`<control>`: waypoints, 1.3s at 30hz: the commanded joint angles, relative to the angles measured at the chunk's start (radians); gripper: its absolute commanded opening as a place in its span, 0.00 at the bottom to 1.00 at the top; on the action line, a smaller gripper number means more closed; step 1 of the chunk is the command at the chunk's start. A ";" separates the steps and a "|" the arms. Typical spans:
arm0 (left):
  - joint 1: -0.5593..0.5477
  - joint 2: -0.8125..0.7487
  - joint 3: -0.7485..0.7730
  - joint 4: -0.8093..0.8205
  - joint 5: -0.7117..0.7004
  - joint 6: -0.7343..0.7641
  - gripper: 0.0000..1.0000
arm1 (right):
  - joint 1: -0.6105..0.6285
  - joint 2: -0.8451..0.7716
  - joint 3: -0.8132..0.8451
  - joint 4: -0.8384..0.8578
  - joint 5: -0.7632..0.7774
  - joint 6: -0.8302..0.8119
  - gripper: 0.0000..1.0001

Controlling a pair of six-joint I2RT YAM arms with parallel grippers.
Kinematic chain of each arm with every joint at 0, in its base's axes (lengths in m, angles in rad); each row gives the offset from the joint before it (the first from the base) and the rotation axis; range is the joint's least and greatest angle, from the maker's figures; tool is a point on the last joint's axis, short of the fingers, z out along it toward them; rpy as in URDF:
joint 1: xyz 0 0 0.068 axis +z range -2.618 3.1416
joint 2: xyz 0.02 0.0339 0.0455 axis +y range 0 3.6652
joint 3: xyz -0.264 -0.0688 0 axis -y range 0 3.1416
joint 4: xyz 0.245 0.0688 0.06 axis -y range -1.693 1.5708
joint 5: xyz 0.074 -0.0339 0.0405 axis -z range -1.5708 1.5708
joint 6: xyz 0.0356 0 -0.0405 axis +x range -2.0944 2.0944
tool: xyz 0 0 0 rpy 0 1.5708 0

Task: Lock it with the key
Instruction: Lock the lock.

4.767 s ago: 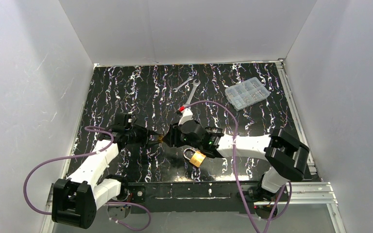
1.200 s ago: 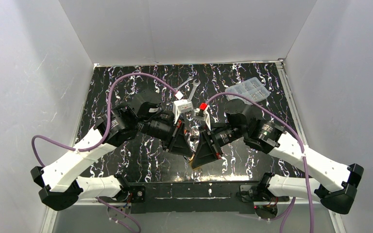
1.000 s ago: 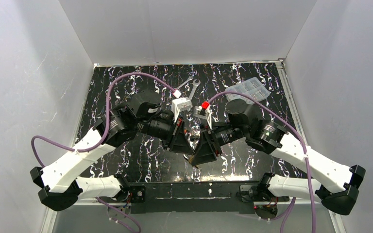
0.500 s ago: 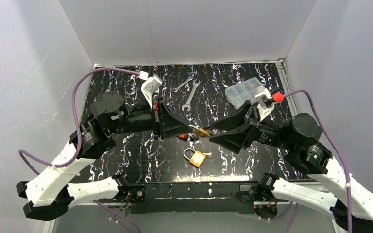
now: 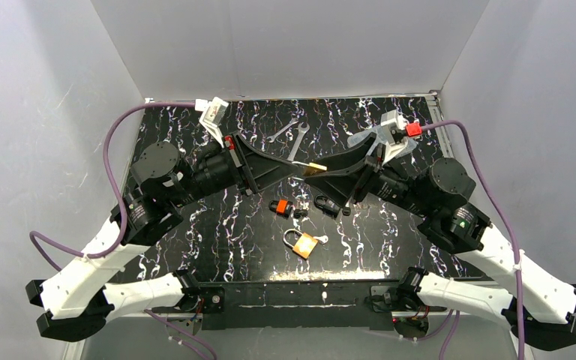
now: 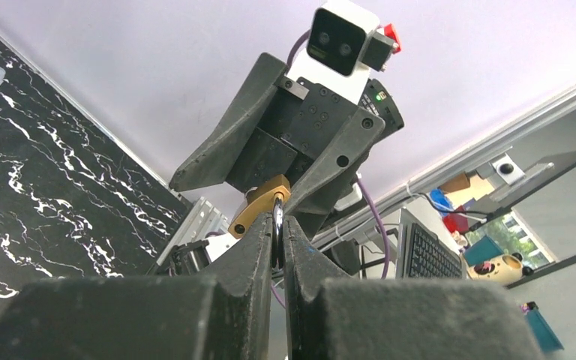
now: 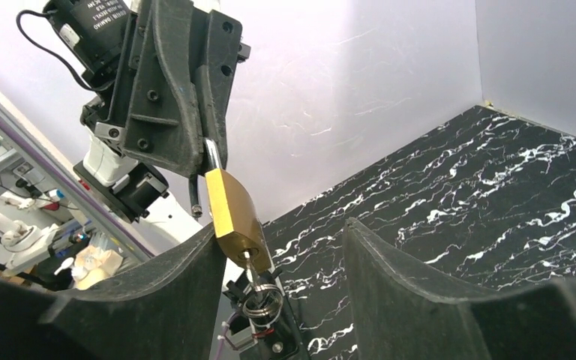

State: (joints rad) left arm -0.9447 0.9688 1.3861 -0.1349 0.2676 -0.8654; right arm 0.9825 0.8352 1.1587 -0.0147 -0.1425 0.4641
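Nearest the arm bases, a spare brass padlock with a steel shackle point(image 5: 301, 244) lies on the black marbled tabletop point(image 5: 225, 232), and a red-and-black padlock point(image 5: 280, 207) sits just beyond it. Above these, the left gripper point(image 6: 277, 229) is pressed together on the shackle of a small brass padlock point(image 7: 234, 214). It holds the body outward, we judge so that the keyhole faces the other arm. The right gripper point(image 7: 281, 247) is spread on either side of that body, holding nothing. Only the right wrist view shows the silver key on its ring point(image 7: 258, 300) in the keyhole. The top view gives just a brass glint. Farthest back lie two steel wrenches point(image 5: 291, 139).
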 commanded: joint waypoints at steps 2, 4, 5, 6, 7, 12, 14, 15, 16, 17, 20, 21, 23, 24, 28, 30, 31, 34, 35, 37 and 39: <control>-0.003 -0.024 -0.001 0.057 -0.064 -0.024 0.00 | -0.001 -0.003 0.047 0.117 0.001 0.004 0.59; -0.003 -0.024 -0.001 0.055 -0.064 -0.025 0.00 | 0.000 -0.015 0.031 0.134 0.000 0.016 0.58; -0.003 -0.024 -0.002 0.054 -0.063 -0.024 0.00 | -0.001 -0.021 0.026 0.137 0.000 0.020 0.57; -0.003 -0.024 -0.005 0.055 -0.061 -0.025 0.00 | -0.001 -0.025 0.023 0.137 -0.002 0.026 0.57; -0.003 -0.024 -0.008 0.055 -0.061 -0.029 0.00 | 0.000 -0.029 0.021 0.137 -0.005 0.032 0.56; -0.003 -0.019 -0.032 0.075 -0.059 -0.043 0.00 | 0.000 -0.032 0.008 0.144 -0.035 0.059 0.48; -0.003 -0.017 -0.032 0.078 -0.058 -0.043 0.00 | 0.000 -0.031 0.005 0.143 -0.037 0.062 0.46; -0.003 -0.015 -0.033 0.080 -0.057 -0.043 0.00 | -0.001 -0.031 0.006 0.140 -0.036 0.063 0.46; -0.003 -0.014 -0.033 0.080 -0.059 -0.043 0.00 | -0.001 -0.029 0.008 0.138 -0.041 0.065 0.45; -0.003 -0.014 -0.036 0.083 -0.059 -0.043 0.00 | -0.001 -0.025 0.011 0.132 -0.045 0.065 0.45; -0.003 -0.016 -0.037 0.083 -0.058 -0.042 0.00 | -0.001 -0.012 0.020 0.118 -0.050 0.064 0.46; -0.003 -0.017 -0.034 0.081 -0.061 -0.040 0.00 | -0.001 -0.008 0.022 0.113 -0.048 0.061 0.46; -0.003 -0.020 -0.034 0.076 -0.069 -0.037 0.00 | 0.000 -0.001 0.026 0.111 -0.048 0.062 0.45; -0.003 -0.024 -0.032 0.072 -0.074 -0.030 0.00 | 0.000 0.003 0.031 0.110 -0.050 0.061 0.43; -0.002 -0.029 -0.022 0.050 -0.093 -0.010 0.00 | -0.001 0.021 0.048 0.102 -0.057 0.061 0.42; -0.002 -0.029 -0.014 0.040 -0.097 0.001 0.00 | -0.001 0.028 0.053 0.101 -0.056 0.061 0.36; -0.002 -0.028 -0.010 0.033 -0.101 0.007 0.00 | -0.001 0.028 0.054 0.102 -0.054 0.062 0.34; -0.003 -0.035 -0.005 0.015 -0.113 0.027 0.00 | -0.001 0.023 0.064 0.086 -0.037 0.063 0.16; -0.002 -0.039 -0.003 0.003 -0.124 0.034 0.00 | -0.001 0.021 0.069 0.076 -0.034 0.062 0.08; -0.002 -0.050 -0.001 -0.024 -0.137 0.052 0.00 | -0.001 0.015 0.083 0.058 -0.033 0.064 0.01; -0.003 -0.056 0.007 -0.066 -0.147 0.071 0.00 | -0.001 0.012 0.096 0.032 -0.039 0.066 0.01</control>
State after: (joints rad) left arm -0.9466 0.9504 1.3521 -0.1440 0.1669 -0.8562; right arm 0.9840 0.8658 1.1847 0.0231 -0.2043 0.5274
